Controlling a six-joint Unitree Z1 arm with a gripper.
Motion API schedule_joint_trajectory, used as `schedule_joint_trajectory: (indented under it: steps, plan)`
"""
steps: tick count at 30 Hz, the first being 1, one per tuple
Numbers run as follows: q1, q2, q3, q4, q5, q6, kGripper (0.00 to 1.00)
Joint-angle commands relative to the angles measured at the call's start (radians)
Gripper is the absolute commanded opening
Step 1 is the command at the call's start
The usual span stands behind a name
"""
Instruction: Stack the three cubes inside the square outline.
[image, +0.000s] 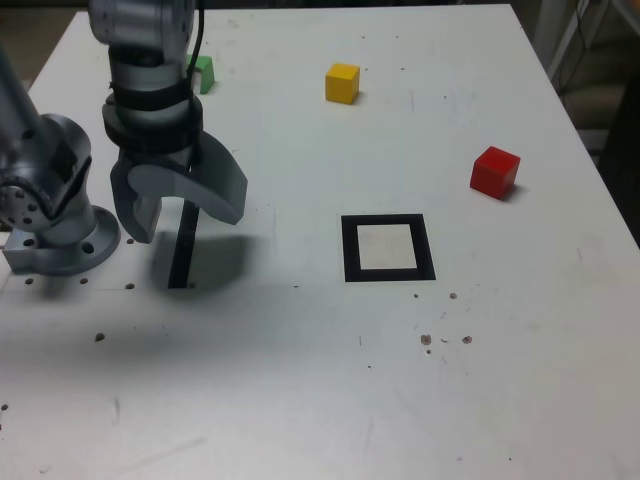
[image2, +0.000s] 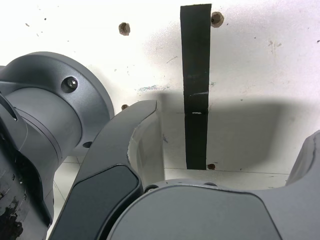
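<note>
Surface (image: 330, 400): white, scuffed, a few small holes and dark specks. Arm base (image: 60, 235) sits at the exterior view's left edge, bolted down.

Tool (image: 178, 215): hangs near the base, pointing down, jaws spread wide, nothing between them. It's above a narrow black strip (image: 182, 255); wrist view shows the same strip (image2: 195, 85) running between the two fingers (image2: 132, 135), with the tool's shadow across it. Height off the surface: can't tell exactly, but no contact visible.

Outline (image: 388, 247): black square frame, pale centre, around mid-surface, to the exterior view's right of the tool. No cube inside it.

Cubes, all separate, none stacked, all outside the outline:
- red (image: 495, 171): toward the exterior view's right, beyond the outline, nearest to it of the three.
- yellow (image: 342, 83): far side, roughly in line with the outline's left edge, well apart from it.
- green (image: 204, 73): far side at the exterior view's left, partly hidden behind the arm.
</note>
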Motion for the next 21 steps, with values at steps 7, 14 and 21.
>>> schedule_joint_trajectory:
  steps: [7,14,21]
  plan:
    - [0.001,-0.016,-0.006,0.012,0.004,-0.005,0.97]
    - [0.001,-0.013,-0.011,0.011,0.006,-0.006,0.97]
    - [0.001,0.005,-0.033,0.007,0.016,-0.004,0.97]
